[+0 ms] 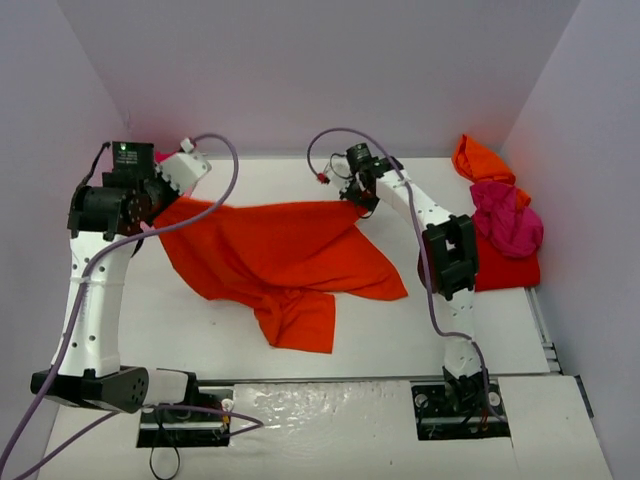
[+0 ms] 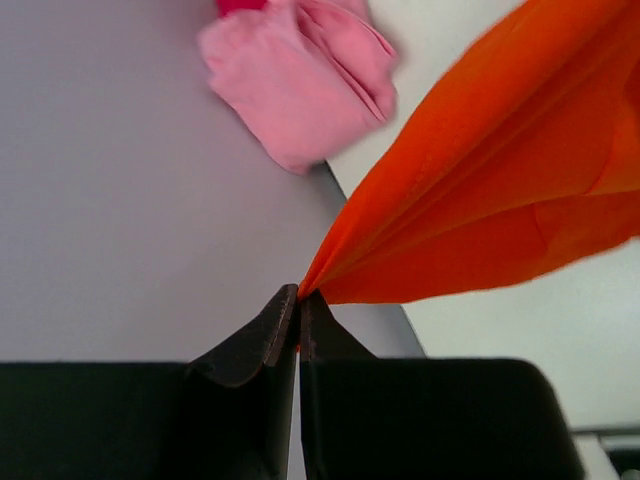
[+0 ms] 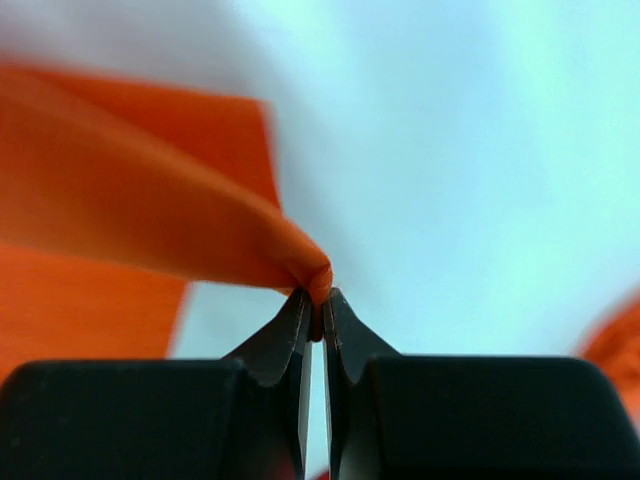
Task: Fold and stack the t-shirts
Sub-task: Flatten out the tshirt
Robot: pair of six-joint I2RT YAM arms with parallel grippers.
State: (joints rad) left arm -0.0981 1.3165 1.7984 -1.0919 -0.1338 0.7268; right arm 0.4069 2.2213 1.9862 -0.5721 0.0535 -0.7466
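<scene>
An orange-red t-shirt (image 1: 275, 255) hangs stretched between both arms over the middle of the table, its lower part draped down onto the surface. My left gripper (image 2: 298, 295) is shut on its left corner (image 2: 480, 190), near the back left. My right gripper (image 3: 318, 300) is shut on a fold of the same t-shirt (image 3: 120, 225) at the back centre (image 1: 355, 195). A light pink t-shirt (image 2: 300, 75) lies crumpled at the back left corner. At the right edge lie an orange t-shirt (image 1: 482, 160), a magenta one (image 1: 508, 222) and a red one (image 1: 510, 272) under it.
Purple-grey walls enclose the table on the left, back and right. The left arm's elbow (image 1: 105, 210) stands close to the left wall. Cables loop above both wrists. Bare white table (image 1: 440, 340) shows in front of the hanging cloth.
</scene>
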